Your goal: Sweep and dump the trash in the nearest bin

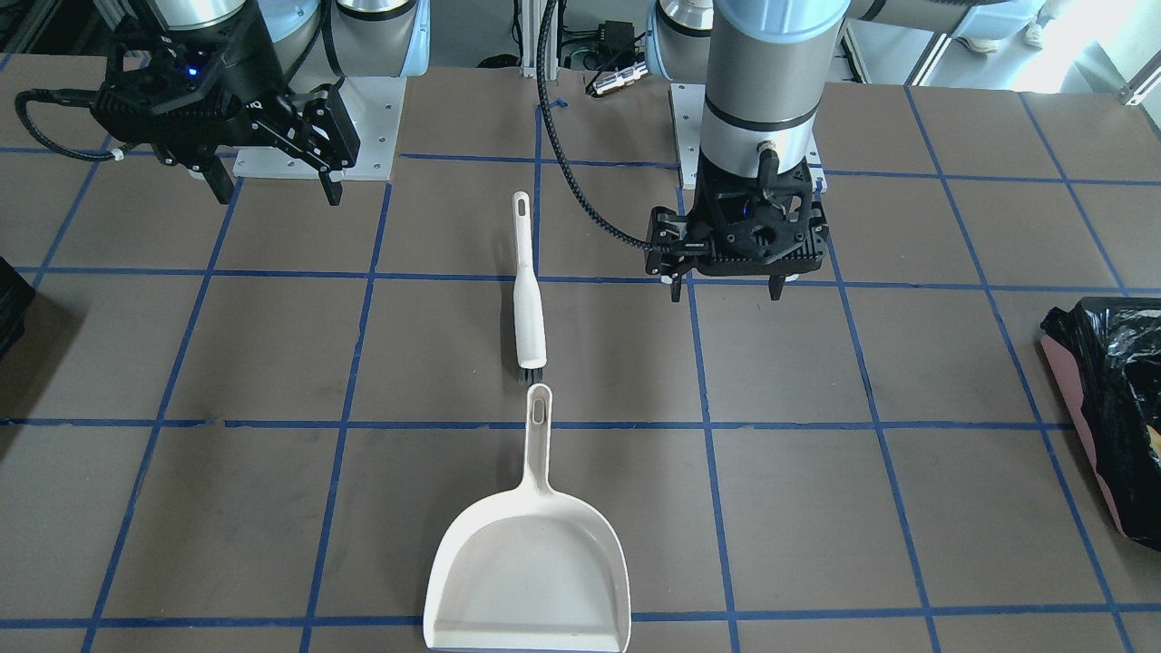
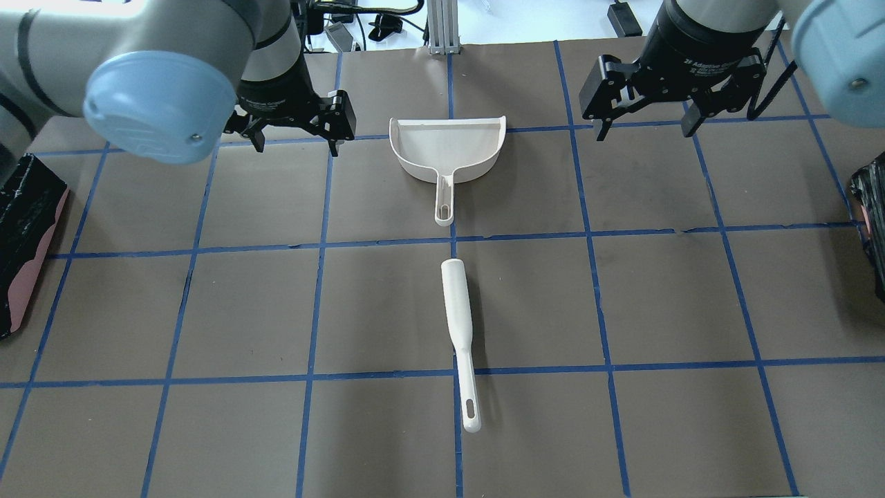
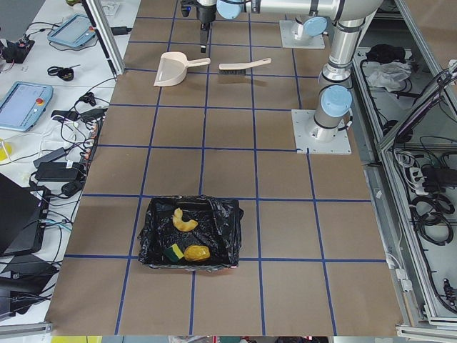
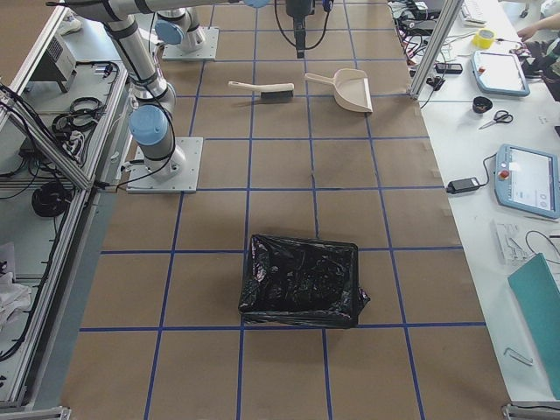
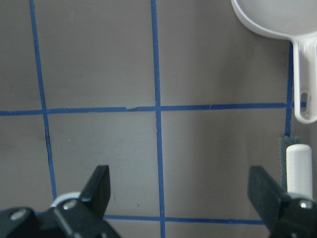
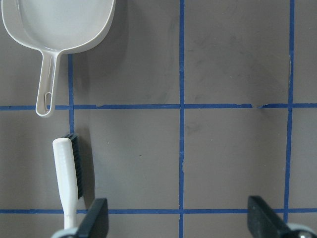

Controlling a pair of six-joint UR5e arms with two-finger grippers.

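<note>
The trash lies inside the bin [image 3: 150, 236], a salmon-pink bin lined with a black bag at the table's left end: a squash slice [image 3: 184, 221], a yellow-green sponge block [image 3: 173, 251] and an orange-brown lump [image 3: 196, 252]. The bin's edge also shows in the overhead view [image 2: 28, 235] and the front view [image 1: 1107, 408]. My left gripper [image 2: 299, 146] [image 1: 726, 292] [image 5: 181, 193] is open and empty, hovering left of the dustpan. My right gripper [image 2: 644, 133] [image 1: 278, 192] [image 6: 178, 218] is open and empty, right of the dustpan.
An empty white dustpan [image 2: 446, 149] [image 1: 531, 562] lies mid-table, handle toward the robot. A white brush [image 2: 460, 325] [image 1: 528, 290] lies in line with it, bristles by the dustpan handle. A second black-bagged container [image 4: 302, 280] [image 2: 872, 228] sits at the table's right end.
</note>
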